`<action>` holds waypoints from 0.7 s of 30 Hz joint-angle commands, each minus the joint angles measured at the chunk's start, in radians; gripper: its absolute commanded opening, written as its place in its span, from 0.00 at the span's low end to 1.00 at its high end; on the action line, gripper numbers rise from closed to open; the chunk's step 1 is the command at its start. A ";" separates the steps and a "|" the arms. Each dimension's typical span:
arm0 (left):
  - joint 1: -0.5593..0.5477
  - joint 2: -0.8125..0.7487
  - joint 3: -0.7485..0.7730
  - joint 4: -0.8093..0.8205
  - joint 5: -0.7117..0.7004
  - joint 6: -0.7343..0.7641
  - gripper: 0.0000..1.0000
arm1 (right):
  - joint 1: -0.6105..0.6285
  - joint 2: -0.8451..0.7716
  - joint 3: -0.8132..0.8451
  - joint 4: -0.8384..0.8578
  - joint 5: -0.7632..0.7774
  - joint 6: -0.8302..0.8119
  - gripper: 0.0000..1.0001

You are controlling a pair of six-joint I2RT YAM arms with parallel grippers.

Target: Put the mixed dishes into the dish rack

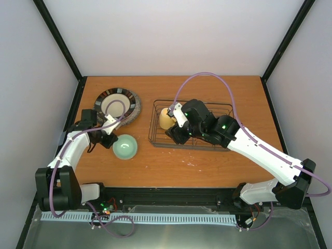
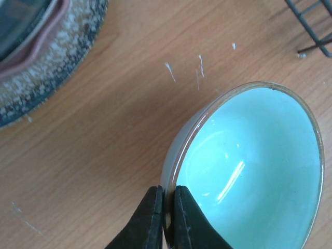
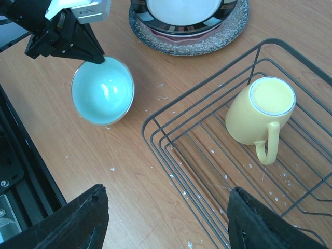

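The pale mint-green bowl (image 1: 126, 147) is held just above the table to the left of the dish rack (image 1: 226, 108). My left gripper (image 2: 167, 199) is shut on the bowl's (image 2: 254, 166) near rim, with one finger inside and one outside. The yellow mug (image 3: 259, 111) is inside the black wire rack (image 3: 207, 140) at its far left, base turned toward the right wrist camera. My right gripper (image 3: 167, 194) hangs open over the rack's left front corner with nothing between its fingers. The plates (image 1: 118, 105) are stacked at the back left, the striped-rim one on top.
Dark frame posts rise at the table's back corners. The right arm (image 1: 259, 148) stretches across the rack's front right. White specks dot the wood near the rack. Bare wood lies between the bowl and the rack.
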 commanded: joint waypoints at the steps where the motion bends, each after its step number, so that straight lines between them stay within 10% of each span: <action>1: -0.003 -0.028 0.005 0.118 0.088 -0.032 0.01 | -0.005 0.002 -0.019 0.015 -0.006 0.016 0.63; 21: 0.000 -0.257 -0.092 0.394 0.197 -0.111 0.01 | -0.022 0.065 -0.023 0.075 -0.172 0.051 0.65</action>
